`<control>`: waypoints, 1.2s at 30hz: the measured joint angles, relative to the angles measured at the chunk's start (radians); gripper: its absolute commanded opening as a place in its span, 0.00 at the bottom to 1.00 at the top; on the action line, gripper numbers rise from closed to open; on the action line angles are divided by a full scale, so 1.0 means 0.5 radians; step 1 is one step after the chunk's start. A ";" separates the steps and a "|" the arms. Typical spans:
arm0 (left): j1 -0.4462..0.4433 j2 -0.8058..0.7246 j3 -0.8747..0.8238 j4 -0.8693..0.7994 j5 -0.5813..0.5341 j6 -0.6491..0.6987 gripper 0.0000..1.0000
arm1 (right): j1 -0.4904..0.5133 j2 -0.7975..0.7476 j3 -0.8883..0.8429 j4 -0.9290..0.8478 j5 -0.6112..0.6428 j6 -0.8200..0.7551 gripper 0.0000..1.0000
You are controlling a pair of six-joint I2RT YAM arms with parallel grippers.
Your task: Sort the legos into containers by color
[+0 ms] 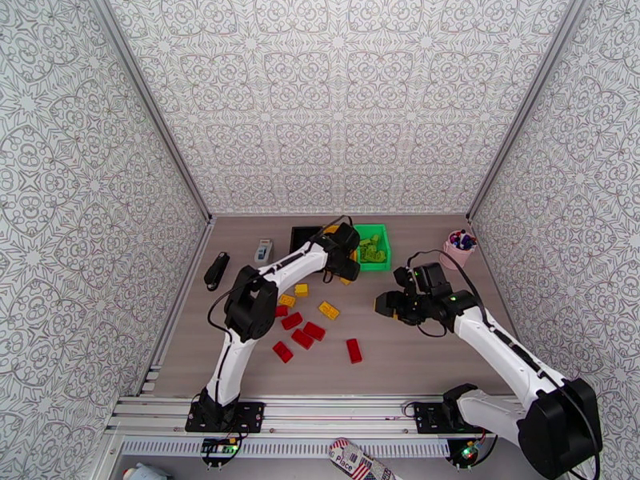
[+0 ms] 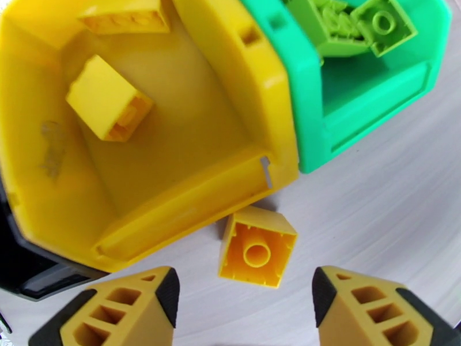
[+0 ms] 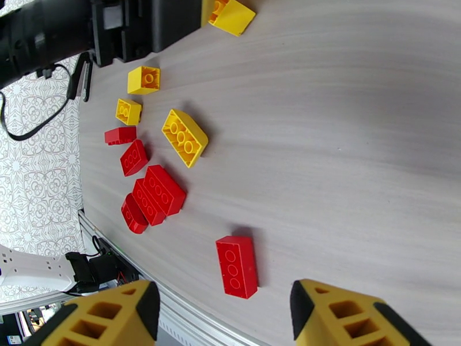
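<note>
Left gripper (image 2: 245,289) wide, empty, over yellow brick (image 2: 257,247) just beside yellow bin (image 2: 190,194). Light, stiff, slick, I reckon: pinch flat sides. Right gripper (image 3: 225,307) wide too.

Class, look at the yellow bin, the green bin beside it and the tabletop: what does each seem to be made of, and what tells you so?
Yellow bin: likely moulded plastic, smooth, slightly glossy; soft highlights, rounded rim, moulded slots.
Green bin: seemingly the same plastic, with the same sheen.
Tabletop: wood-look, matt, perhaps laminate; streaked grey-brown grain.
</note>
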 measured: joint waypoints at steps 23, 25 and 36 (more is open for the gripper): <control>-0.048 0.261 0.230 -0.043 -0.047 -0.001 0.46 | -0.013 0.000 -0.021 -0.033 0.021 -0.001 0.64; -0.052 0.272 0.244 -0.050 -0.056 0.000 0.42 | -0.013 0.001 -0.021 -0.033 0.021 -0.001 0.64; -0.068 0.121 0.020 -0.015 -0.100 -0.014 0.32 | -0.013 0.011 -0.021 -0.017 0.018 0.003 0.63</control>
